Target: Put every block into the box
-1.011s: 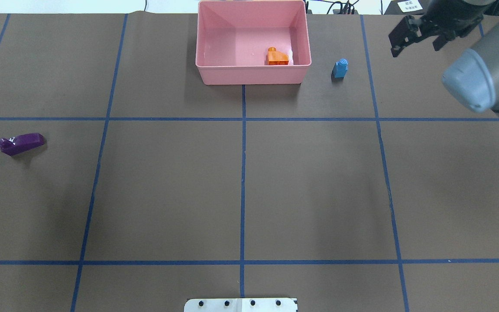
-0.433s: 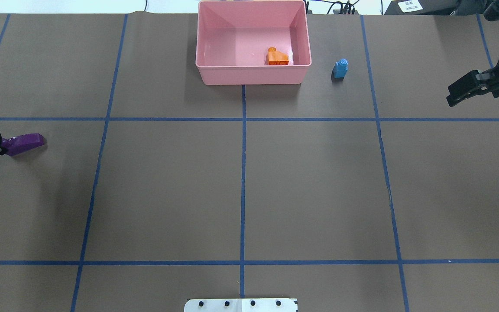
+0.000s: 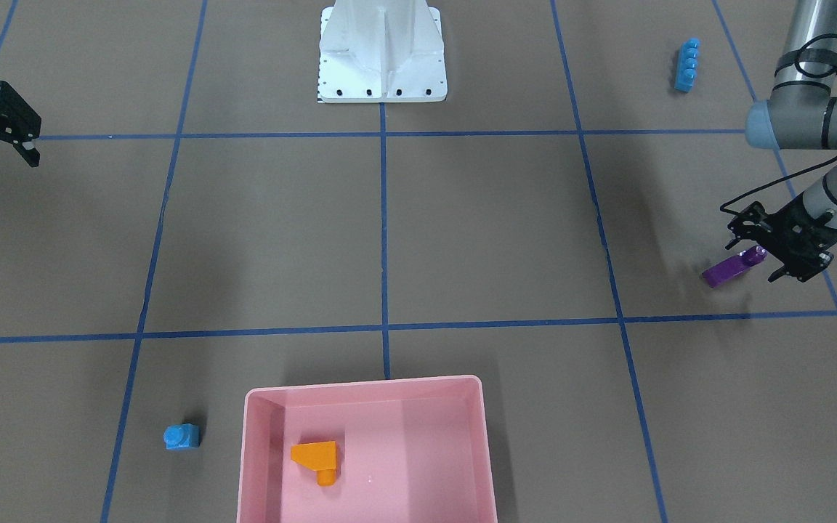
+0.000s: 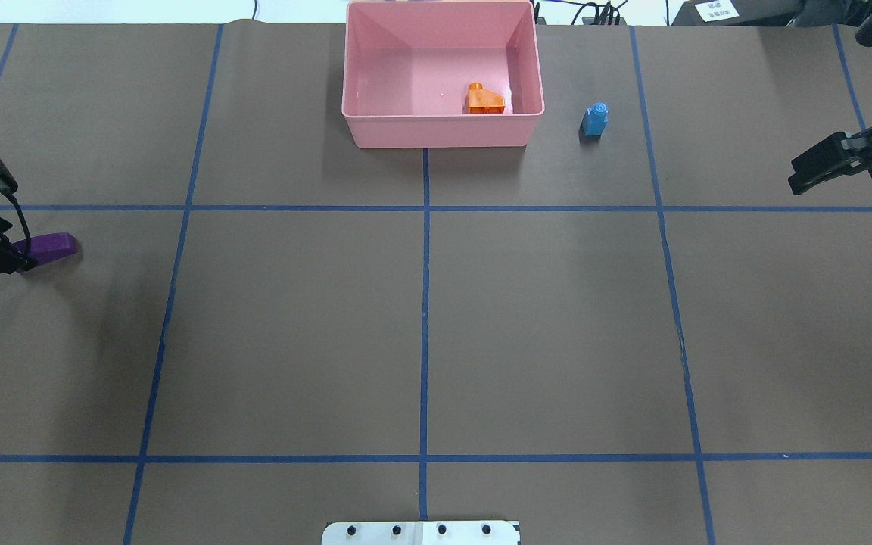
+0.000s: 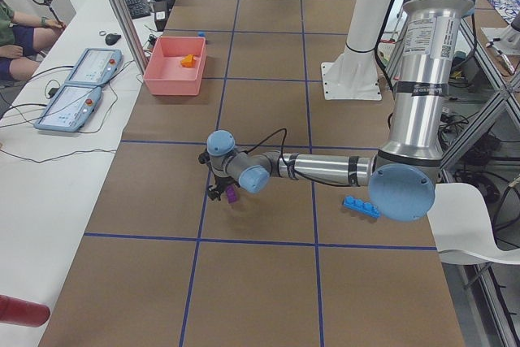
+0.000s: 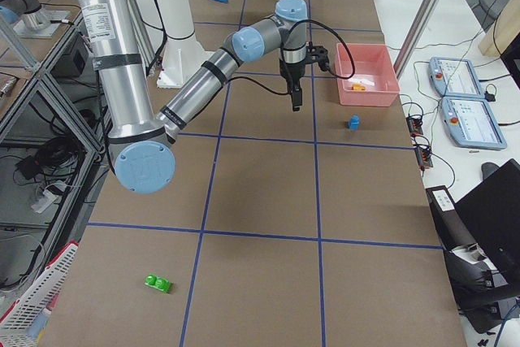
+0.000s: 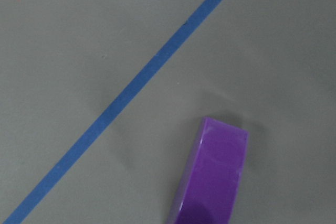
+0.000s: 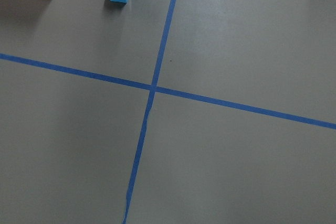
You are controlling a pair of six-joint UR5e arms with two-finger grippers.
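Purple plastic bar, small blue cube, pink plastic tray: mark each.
Purple plastic bar [image 4: 52,247]: overhead view, exposed middle.
Small blue cube [image 4: 595,123]: overhead view, its body.
Pink plastic tray [image 4: 443,133]: overhead view, near wall.

The left gripper [image 3: 760,253] hides the purple bar's [image 4: 54,246] left end from overhead; its fingers perhaps touch the bar, but that is unclear. The left wrist view crops the bar at the bottom edge. The right gripper [image 4: 811,168] runs off the overhead view's right edge. The front view crops the box's [image 3: 360,383] far side.
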